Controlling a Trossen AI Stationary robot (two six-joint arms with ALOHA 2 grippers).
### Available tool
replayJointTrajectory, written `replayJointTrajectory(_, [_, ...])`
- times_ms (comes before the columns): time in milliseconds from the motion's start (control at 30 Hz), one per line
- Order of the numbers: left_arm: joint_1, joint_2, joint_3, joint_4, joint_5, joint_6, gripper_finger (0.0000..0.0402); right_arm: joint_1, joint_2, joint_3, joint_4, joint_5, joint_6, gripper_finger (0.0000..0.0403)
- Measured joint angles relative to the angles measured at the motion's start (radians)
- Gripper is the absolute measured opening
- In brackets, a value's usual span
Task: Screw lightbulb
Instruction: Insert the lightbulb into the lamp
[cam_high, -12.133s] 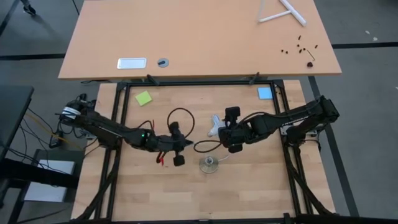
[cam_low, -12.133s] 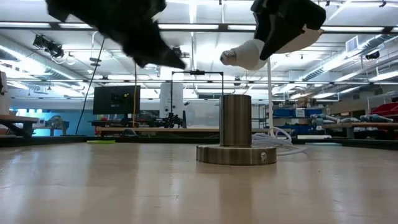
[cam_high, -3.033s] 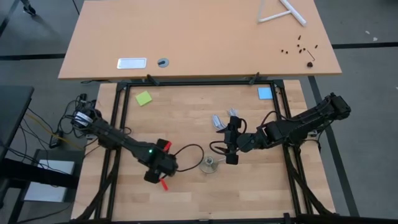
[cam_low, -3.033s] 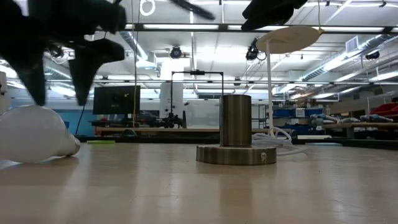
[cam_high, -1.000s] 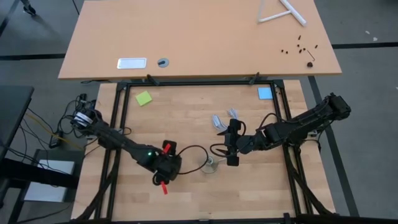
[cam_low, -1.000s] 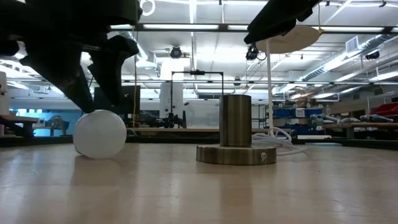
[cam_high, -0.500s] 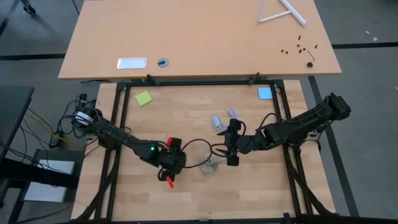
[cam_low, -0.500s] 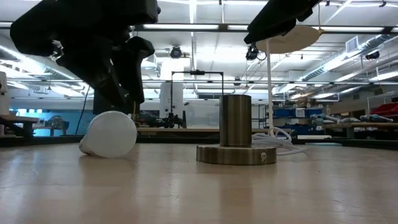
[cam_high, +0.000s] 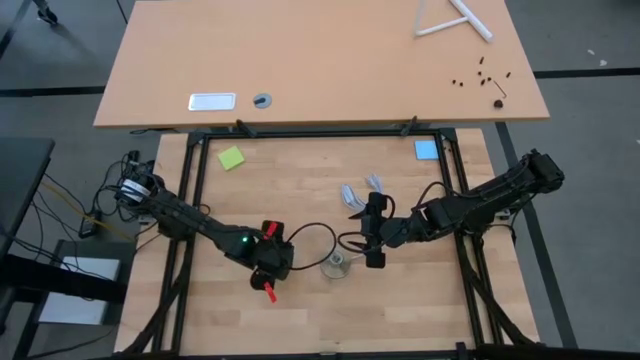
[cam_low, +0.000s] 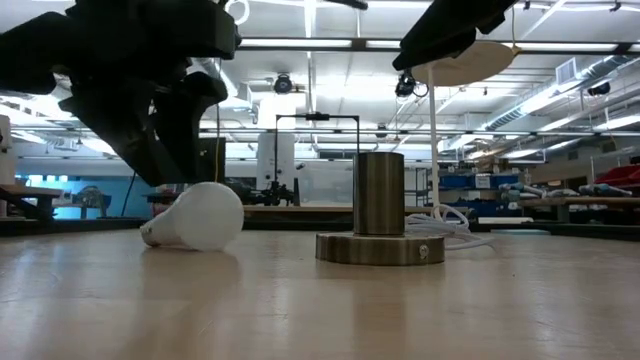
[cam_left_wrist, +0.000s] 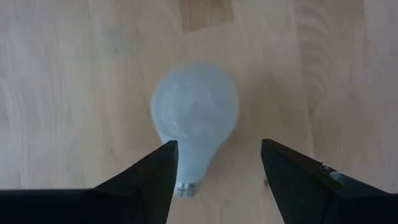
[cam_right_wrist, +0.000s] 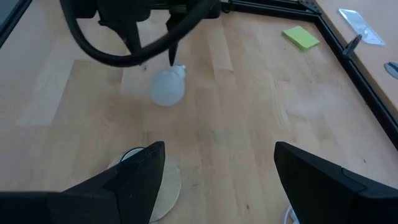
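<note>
The white frosted lightbulb (cam_left_wrist: 194, 118) lies on its side on the wooden table, its metal screw end (cam_left_wrist: 185, 186) pointing away from the socket. My left gripper (cam_left_wrist: 217, 144) hangs open just above it, pointing down, one finger on each side of the neck; in the high view this gripper (cam_high: 271, 260) hides the bulb. The metal socket (cam_low: 380, 215) stands upright on its round base to the right of the bulb (cam_low: 198, 217). My right gripper (cam_right_wrist: 217, 155) waits open above the socket (cam_high: 336, 265), holding nothing. My left gripper: one finger (cam_left_wrist: 158, 174) overlaps the bulb's neck (cam_left_wrist: 186, 168) beside the screw end in the left wrist view. I cannot tell whether it touches. The bulb rests on the table, not lifted.
A white cord (cam_low: 455, 220) lies behind the socket. A black cable loops between the two arms (cam_high: 312, 236). A green note (cam_high: 231, 158) and a blue note (cam_high: 426, 150) lie near the far corners. A black frame (cam_high: 320, 132) borders the wooden top.
My left gripper has shifted a little toward the table's right, toward the socket. The lightbulb has rolled along the table the same way and turned about: its round end faced the low camera before, and now its neck and screw end show on the side away from the socket.
</note>
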Motion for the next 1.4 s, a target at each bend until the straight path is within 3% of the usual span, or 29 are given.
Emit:
replayJointTrajectory(133, [0.0, -0.007, -0.042, 0.028, -0.051, -0.011, 0.0237, 0.0, 0.0, 0.0, 0.0, 0.0, -0.005, 0.031])
replayJointTrajectory(433, [0.031, -0.116, -0.231, 0.242, -0.046, -0.04, 0.0217, 0.007, 0.0, 0.0, 0.0, -0.002, -0.008, 0.031])
replayJointTrajectory(767, [0.156, -0.217, -0.392, 0.397, -0.039, -0.079, 0.0203, 0.005, 0.001, 0.0, 0.019, -0.002, -0.014, 0.031])
replayJointTrajectory(1400, [0.2, -0.2, -0.406, 0.418, 0.012, -0.141, 0.0204, 0.005, 0.001, 0.0, 0.033, -0.008, -0.021, 0.031])
